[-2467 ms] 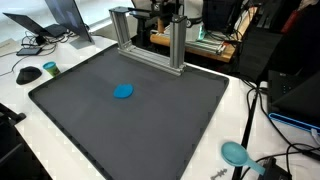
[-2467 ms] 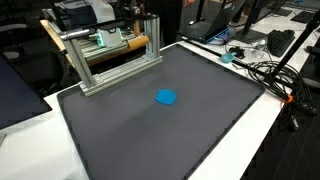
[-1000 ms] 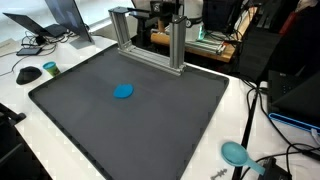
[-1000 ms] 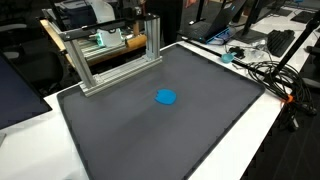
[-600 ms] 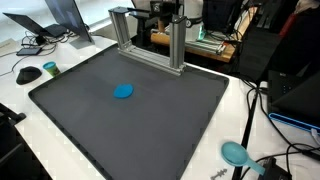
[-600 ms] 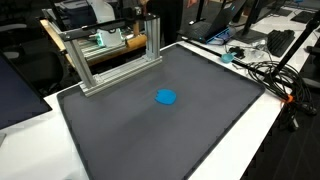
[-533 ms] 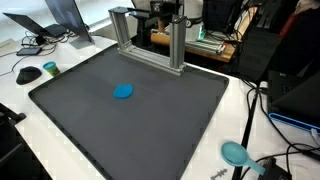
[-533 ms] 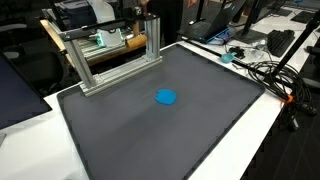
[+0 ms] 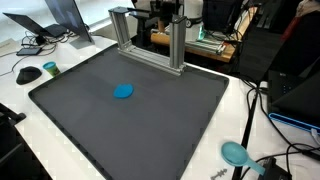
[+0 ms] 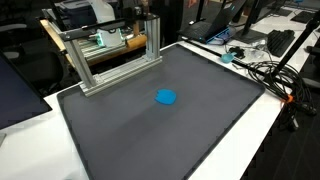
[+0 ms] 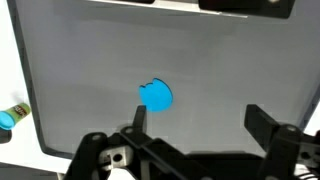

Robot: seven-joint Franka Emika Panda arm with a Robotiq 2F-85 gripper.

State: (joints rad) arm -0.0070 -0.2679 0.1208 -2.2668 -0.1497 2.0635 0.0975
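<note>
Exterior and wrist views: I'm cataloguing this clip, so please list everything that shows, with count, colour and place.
blue round piece: one, blue, lying flat on the mat, apart from everything else
mat: one, dark grey, covering most of the table
metal frame: one, silver, upright at the mat's far edge
teal round object: one, teal, on the table past the mat's near corner
computer mouse: one, black, on the table beside the mat
cables: several, black, on the table off the mat
table: one, white, under the mat
gripper: one, black, open and empty, above the mat with the blue round piece just ahead of its fingers in the wrist view
</note>
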